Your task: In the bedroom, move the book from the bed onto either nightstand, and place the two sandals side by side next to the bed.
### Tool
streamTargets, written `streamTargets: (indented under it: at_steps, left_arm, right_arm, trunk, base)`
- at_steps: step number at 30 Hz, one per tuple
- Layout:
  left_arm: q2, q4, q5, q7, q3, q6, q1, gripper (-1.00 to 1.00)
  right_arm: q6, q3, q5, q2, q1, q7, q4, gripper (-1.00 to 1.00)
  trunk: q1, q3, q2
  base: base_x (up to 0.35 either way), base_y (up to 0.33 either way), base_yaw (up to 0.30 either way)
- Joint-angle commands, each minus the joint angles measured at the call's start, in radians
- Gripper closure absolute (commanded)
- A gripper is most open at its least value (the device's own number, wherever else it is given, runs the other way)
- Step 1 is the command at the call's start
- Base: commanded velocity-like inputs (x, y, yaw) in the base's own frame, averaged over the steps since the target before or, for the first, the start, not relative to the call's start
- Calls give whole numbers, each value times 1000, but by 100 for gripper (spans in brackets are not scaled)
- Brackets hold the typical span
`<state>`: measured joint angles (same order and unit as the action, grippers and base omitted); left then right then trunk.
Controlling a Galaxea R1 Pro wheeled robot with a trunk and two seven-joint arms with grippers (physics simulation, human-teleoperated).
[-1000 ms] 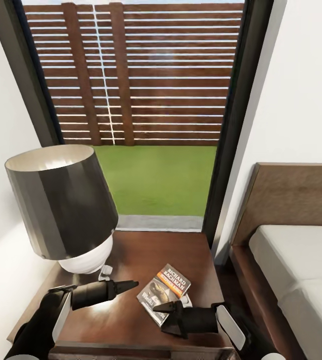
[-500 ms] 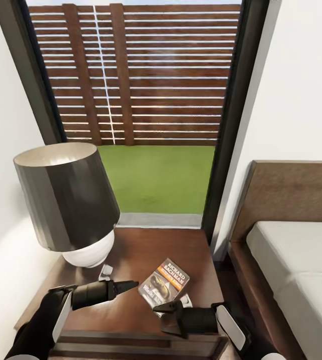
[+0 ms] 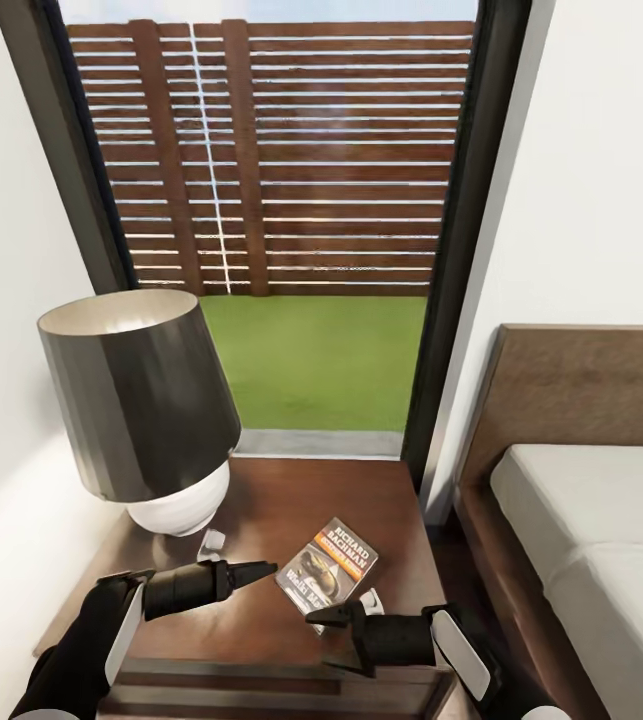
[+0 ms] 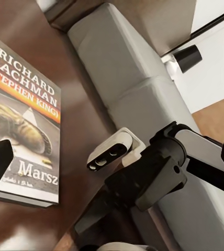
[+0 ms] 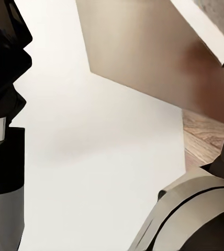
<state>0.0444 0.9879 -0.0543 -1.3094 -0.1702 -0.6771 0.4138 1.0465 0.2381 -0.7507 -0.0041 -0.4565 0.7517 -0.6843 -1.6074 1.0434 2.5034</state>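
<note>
The book [image 3: 329, 573] lies flat on the nightstand [image 3: 261, 505], cover up, orange band and white lettering showing; the left wrist view has it close up [image 4: 23, 130]. My left gripper [image 3: 266, 571] hovers just left of the book, open and holding nothing. My right gripper [image 3: 321, 636] hangs open at the book's near corner, apart from it, its arm [image 4: 154, 172] crossing the left wrist view. The bed [image 3: 586, 505] with its pale mattress stands to the right of the nightstand. The two sandals are out of view.
A lamp [image 3: 141, 400] with a dark shade and white base takes up the nightstand's left half. Behind it is a tall dark-framed window [image 3: 291, 200]. A narrow strip of floor [image 3: 451, 550] separates nightstand and bed. White walls close in on both sides.
The camera has shifted a little, sliding the scene sideways. My right gripper has stayed by the book's near corner. The book stays on the nightstand.
</note>
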Motion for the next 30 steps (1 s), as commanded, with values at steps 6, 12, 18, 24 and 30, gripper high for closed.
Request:
streamTargets:
  at_steps: [6, 12, 18, 24, 30]
  left_arm:
    - [0, 0, -2, -2, 1, -10, 0, -100]
    - [0, 0, -2, -2, 1, -10, 0, -100]
    - [0, 0, -2, -3, 1, -10, 0, -100]
    - [0, 1, -2, -4, 1, -10, 0, -100]
    - [-4, 0, -1, -3, 1, -10, 0, -100]
  right_arm:
    - [1, 2, 7, -1, -1, 8, 0, -100]
    - [1, 1, 7, 0, -1, 8, 0, -100]
    - [1, 1, 7, 0, -1, 6, 0, -100]
    - [1, 1, 7, 0, -1, 6, 0, -100]
    - [1, 1, 7, 0, -1, 6, 0, -100]
  trunk:
    - [3, -22, -1]
    - [6, -46, -3]
    - [15, -67, -17]
    - [38, -86, -59]
    - [61, -105, -101]
  base:
    - [0, 0, 0]
    - [0, 0, 0]
    - [0, 0, 0]
    - [0, 0, 0]
    - [0, 0, 0]
